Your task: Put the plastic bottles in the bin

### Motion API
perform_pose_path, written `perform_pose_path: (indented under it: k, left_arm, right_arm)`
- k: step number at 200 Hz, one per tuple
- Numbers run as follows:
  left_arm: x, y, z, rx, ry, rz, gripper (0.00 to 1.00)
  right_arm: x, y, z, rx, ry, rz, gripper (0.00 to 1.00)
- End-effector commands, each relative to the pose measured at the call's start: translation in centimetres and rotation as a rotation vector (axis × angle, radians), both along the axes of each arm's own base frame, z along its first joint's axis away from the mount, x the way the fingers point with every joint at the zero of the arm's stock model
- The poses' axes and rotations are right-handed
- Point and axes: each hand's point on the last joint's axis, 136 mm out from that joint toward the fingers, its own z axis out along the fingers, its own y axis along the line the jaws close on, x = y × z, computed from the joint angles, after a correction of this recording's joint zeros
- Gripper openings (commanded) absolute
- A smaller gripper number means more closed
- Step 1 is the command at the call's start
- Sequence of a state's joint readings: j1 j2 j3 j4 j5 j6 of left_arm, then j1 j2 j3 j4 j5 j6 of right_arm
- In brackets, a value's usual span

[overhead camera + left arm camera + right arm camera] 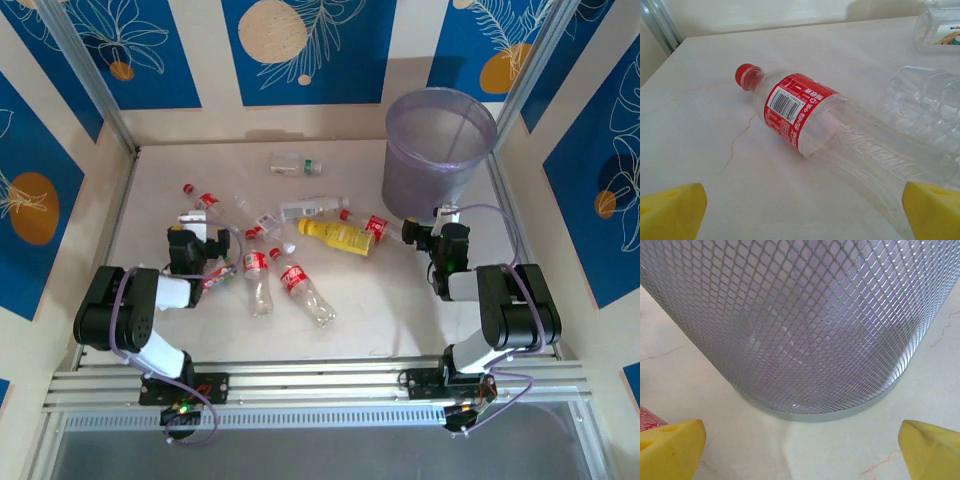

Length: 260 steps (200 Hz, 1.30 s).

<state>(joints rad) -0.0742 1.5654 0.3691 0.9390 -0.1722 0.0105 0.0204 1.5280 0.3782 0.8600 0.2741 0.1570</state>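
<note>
Step in hand: opening of the task, by my reading; the bottles [290,250] lie loose on the table [380,310] and I see none inside the bin [420,185].
Left gripper [800,215]: jaws wide, holding nothing; it hangs low over the left of the table, facing a red-label bottle [800,112].
That bottle: on its side, red cap away from the gripper, body running slantwise toward the right finger [932,210]; a clear bottle [925,105] lies just beside it.
Right gripper [800,450]: jaws wide, empty; low at the foot of the bin, facing its wall.
Bin position: upright in the far right corner, well apart from the left gripper.
Other bottles: a yellow one [338,235] mid-table, a green-capped one [290,165] farther back, a red-labelled one at the right gripper's left fingertip [650,420].
Next move, left: advance and descend, turn the wrist square to the body, straddle the label, close.
Caution: the round body may roll, and the neighbouring bottle crowds the right finger.
After grasp: lift above the rim; the carry is long.
</note>
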Motion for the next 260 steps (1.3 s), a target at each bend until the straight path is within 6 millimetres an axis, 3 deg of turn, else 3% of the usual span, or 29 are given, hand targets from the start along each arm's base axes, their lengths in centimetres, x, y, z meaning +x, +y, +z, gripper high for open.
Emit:
perform_pose_path:
  k: [1,209,225,260]
  left_arm:
    - [0.0,-0.4,0.4,0.009,-0.020,-0.025,1.00]
    - [0.0,-0.6,0.4,0.007,-0.018,-0.037,1.00]
    - [0.2,-0.9,1.1,0.011,0.010,-0.051,1.00]
    - [-1.2,1.0,6.5,-0.036,0.008,0.078,1.00]
  right_arm:
    - [0.2,0.0,0.7,-0.014,-0.026,-0.008,0.99]
    - [0.2,-0.1,0.8,-0.014,-0.029,-0.009,0.99]
    - [0.1,0.5,1.3,-0.021,-0.020,0.022,0.99]
    - [-1.5,2.5,4.2,-0.043,0.034,0.056,0.99]
